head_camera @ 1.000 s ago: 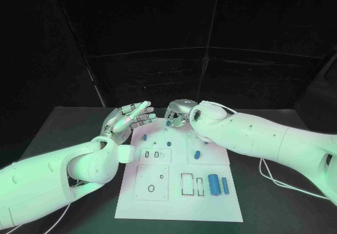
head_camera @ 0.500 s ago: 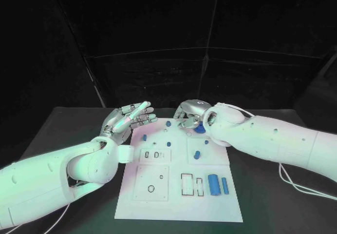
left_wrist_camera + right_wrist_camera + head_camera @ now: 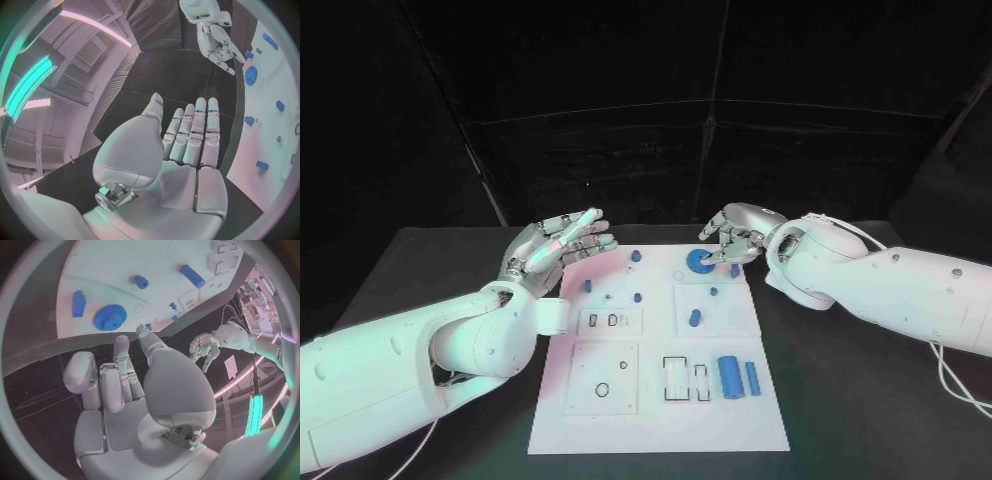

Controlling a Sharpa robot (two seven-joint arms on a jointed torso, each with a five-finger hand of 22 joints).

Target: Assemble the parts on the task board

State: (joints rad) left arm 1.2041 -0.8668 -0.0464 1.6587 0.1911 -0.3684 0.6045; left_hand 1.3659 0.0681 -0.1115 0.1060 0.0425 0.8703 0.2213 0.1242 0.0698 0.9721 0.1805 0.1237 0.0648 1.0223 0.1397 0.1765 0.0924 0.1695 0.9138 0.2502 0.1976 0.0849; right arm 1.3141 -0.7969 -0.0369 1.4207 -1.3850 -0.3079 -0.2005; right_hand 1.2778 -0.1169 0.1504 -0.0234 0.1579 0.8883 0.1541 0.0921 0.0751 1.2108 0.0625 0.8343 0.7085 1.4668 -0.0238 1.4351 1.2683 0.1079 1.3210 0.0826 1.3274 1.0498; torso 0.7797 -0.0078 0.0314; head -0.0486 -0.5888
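Observation:
The white task board point(image 3: 639, 420) lies in the middle of the table. A blue gear point(image 3: 697, 261) lies flat near its far edge, with a small blue piece point(image 3: 734, 270) beside it. My right hand point(image 3: 733, 232) hovers just beyond the gear, fingers apart and drooping, holding nothing. The right wrist view shows its bare palm point(image 3: 144, 405) with the gear point(image 3: 110, 317) on the board point(image 3: 112, 265) ahead. My left hand point(image 3: 560, 245) is raised off the board's far left corner, fingers straight, palm bare point(image 3: 181, 165). Two blue cylinders point(image 3: 728, 375) lie at the board's near right.
Several small blue pieces stand or lie on the board's far half, among them a peg point(image 3: 635, 256) and an oblong piece point(image 3: 694, 318). Black slots point(image 3: 678, 378) and a ring point(image 3: 603, 390) mark the near half. Black table point(image 3: 430, 280) surrounds the board.
My right hand has drawn back to the right, off the board's far edge. The blue gear it covered now lies uncovered on the board. The left hand has kept still.

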